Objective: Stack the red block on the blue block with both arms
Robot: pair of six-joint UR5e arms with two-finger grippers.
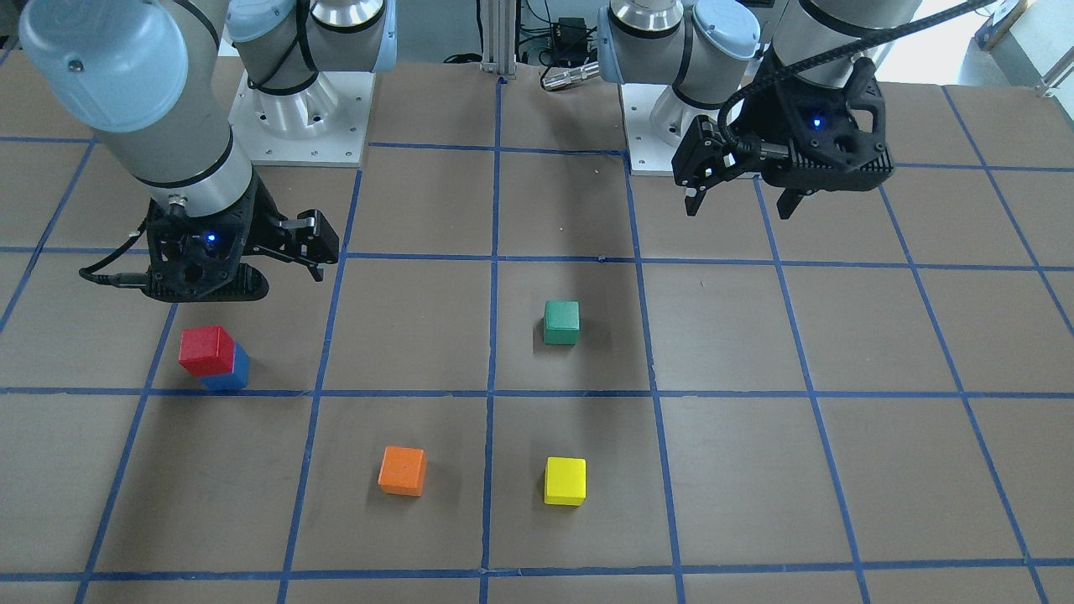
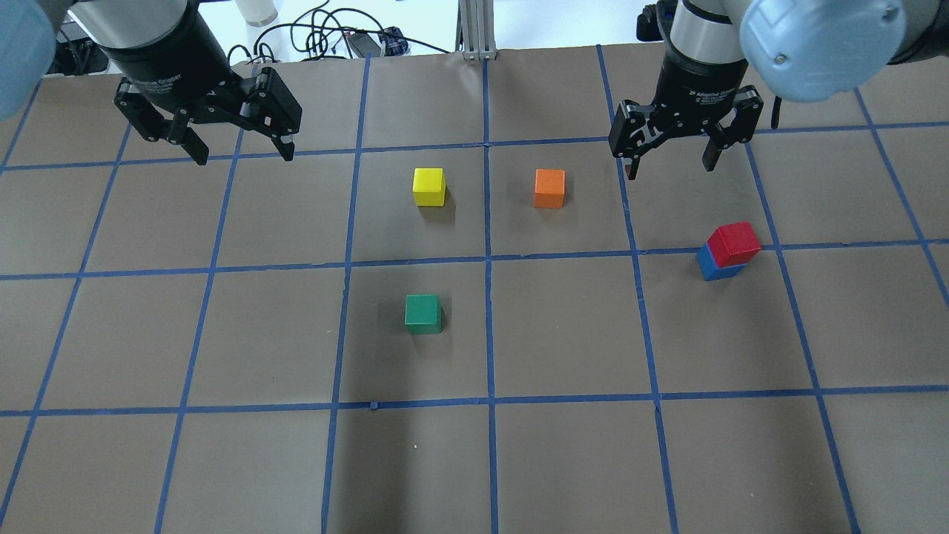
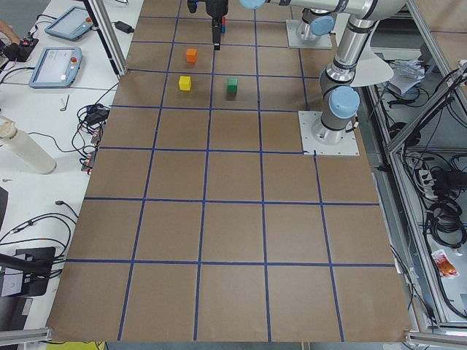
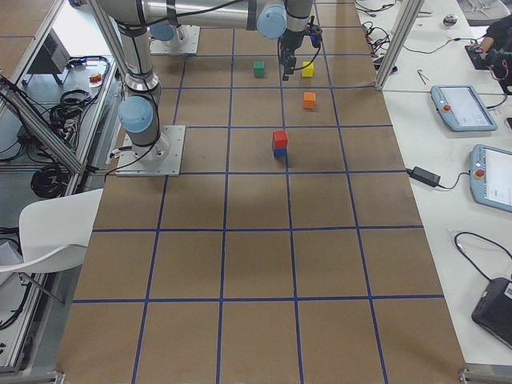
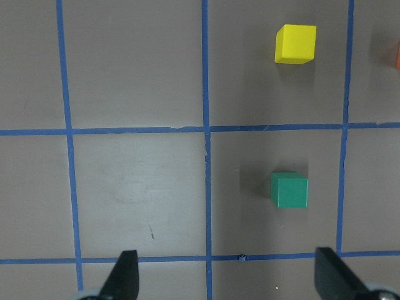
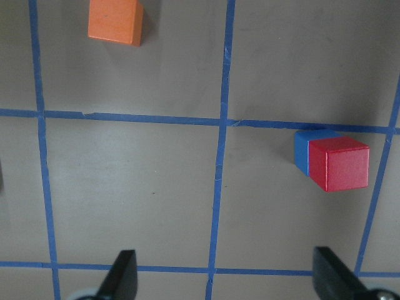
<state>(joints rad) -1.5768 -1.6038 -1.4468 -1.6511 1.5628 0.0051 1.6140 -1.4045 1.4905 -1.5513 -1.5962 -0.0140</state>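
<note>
Red block (image 2: 734, 243) atop blue block (image 2: 709, 264), maybe offset; right gripper (image 2: 669, 169) spread nearby.

Cubes: 5 total. 1 red block (image 2: 734, 243) and 1 blue block (image 2: 710, 265), paired at 3 o'clock in the overhead view. 1 green cube (image 2: 422, 312), 1 orange cube (image 2: 549, 188), 1 yellow cube (image 2: 429, 186). Arms: 2, left arm (image 1: 826, 33) and right arm (image 1: 172, 143). Grippers: 2, left gripper (image 2: 245, 156) at 10 o'clock, right gripper (image 2: 669, 169) at 1 o'clock. Two fingers each, 4 in all.
</note>
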